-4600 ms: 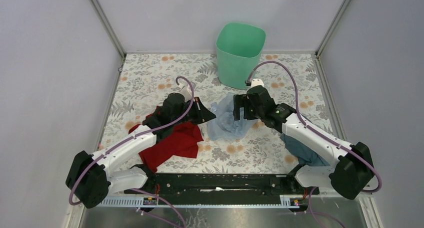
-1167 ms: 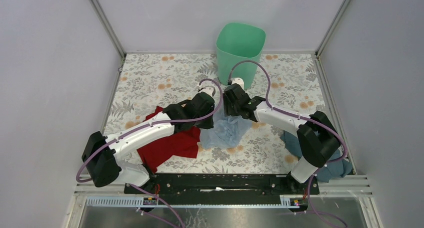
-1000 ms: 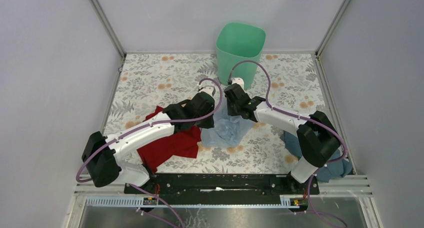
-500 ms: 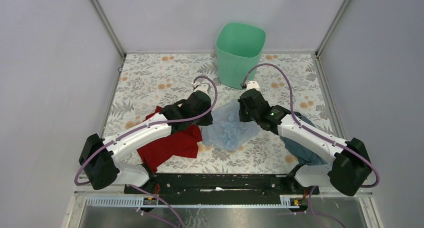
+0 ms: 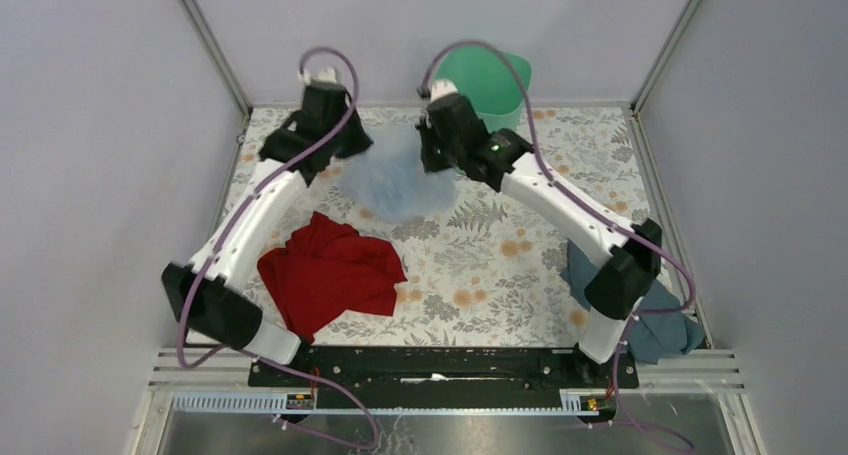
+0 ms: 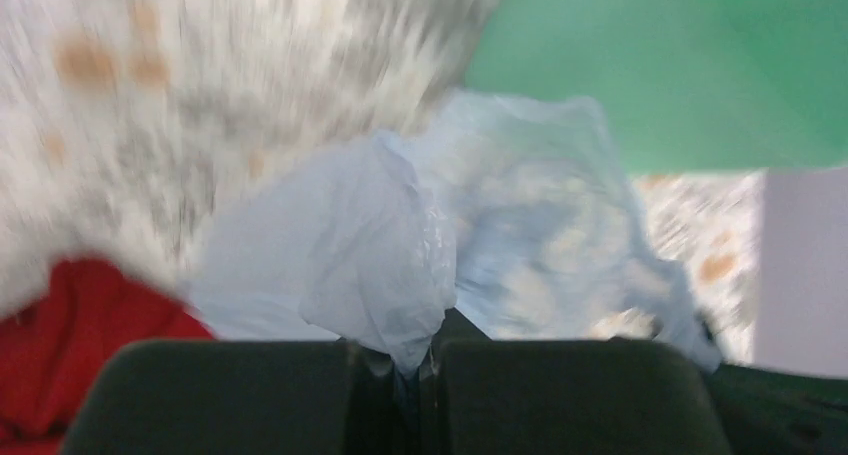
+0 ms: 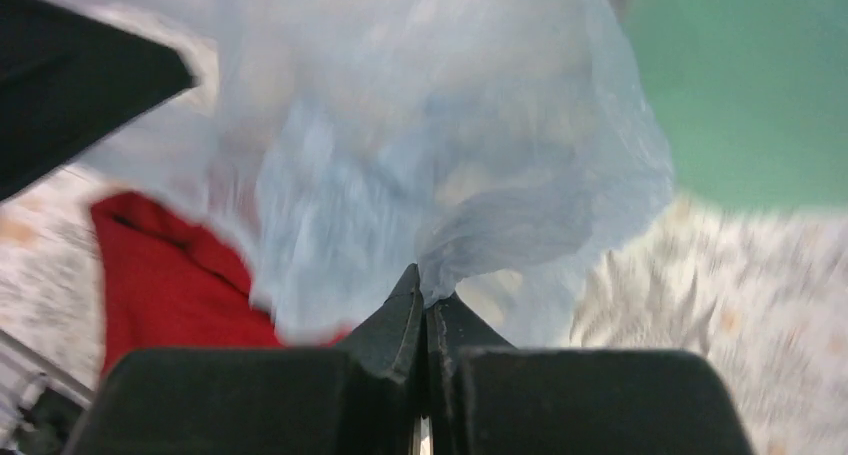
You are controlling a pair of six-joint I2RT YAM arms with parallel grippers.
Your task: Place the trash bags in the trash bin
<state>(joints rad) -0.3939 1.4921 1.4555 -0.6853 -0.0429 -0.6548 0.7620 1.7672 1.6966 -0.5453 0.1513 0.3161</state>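
Note:
A pale blue translucent trash bag (image 5: 398, 180) hangs stretched between both grippers, off the table and just left of the mint-green trash bin (image 5: 500, 87). At the bag's left edge, my left gripper (image 5: 352, 147) is shut on a pinched fold (image 6: 415, 360). The right gripper (image 5: 432, 161) is shut on the bag's right edge, its tips closed on a twisted bit of film (image 7: 425, 305). Both wrist views show the trash bin (image 6: 680, 65) (image 7: 760, 85) beyond the bag. My right arm hides part of the bin's rim in the top view.
A crumpled red bag (image 5: 330, 270) lies on the flowered table (image 5: 500, 265) at the near left. A dark teal bag (image 5: 650, 325) lies at the near right by the right arm's base. Grey walls close off the back and both sides.
Both arms have risen and swung toward the back, lifting the blue bag off the table to beside the bin. The right gripper has closed on the bag. The red bag now lies uncovered.

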